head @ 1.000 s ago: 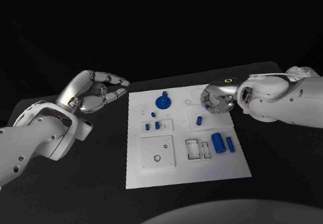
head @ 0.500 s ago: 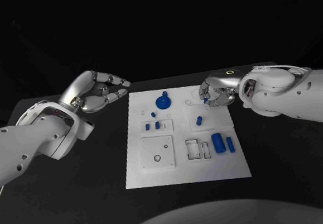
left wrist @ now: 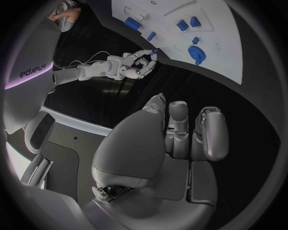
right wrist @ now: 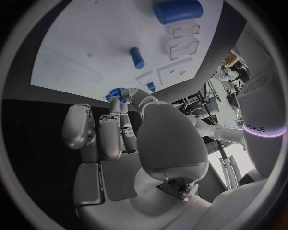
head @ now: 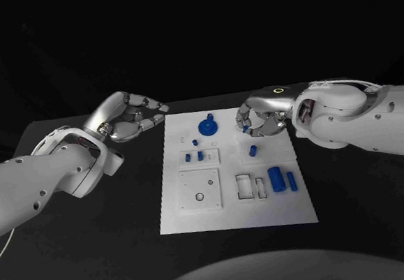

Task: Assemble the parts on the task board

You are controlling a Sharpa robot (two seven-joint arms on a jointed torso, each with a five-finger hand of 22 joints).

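The left hand [head: 128,118] hangs over the dark worktop [head: 96,253] just beside the far left corner of the task board [head: 233,213]. Its fingers [head: 147,112] are curled in narrow toward the thumb and they hold nothing. Compared with a second ago it is almost at the same place, only a little nearer to the board, so I judge that it is waiting.

On the board the parts lie as before. A round blue knob [head: 206,125] stands at the far end, two small pegs [head: 195,157] sit in a framed recess below it, and a single short peg [head: 252,151] lies more to the right. Nearer to the robot are a thick blue cylinder [head: 276,178] and a thin blue bar [head: 291,181], side by side.

The real change is on the right. The right hand [head: 260,119] has come from the right edge of the board inward over its far right corner, and it has turned, so its fingers now point toward the knob. Between the fingertips [right wrist: 127,96] there is a small blue piece [left wrist: 154,51], pinched, as far as I can see. I judge that the hand is carrying this piece to its seat at the far end, and that the placing is not yet done
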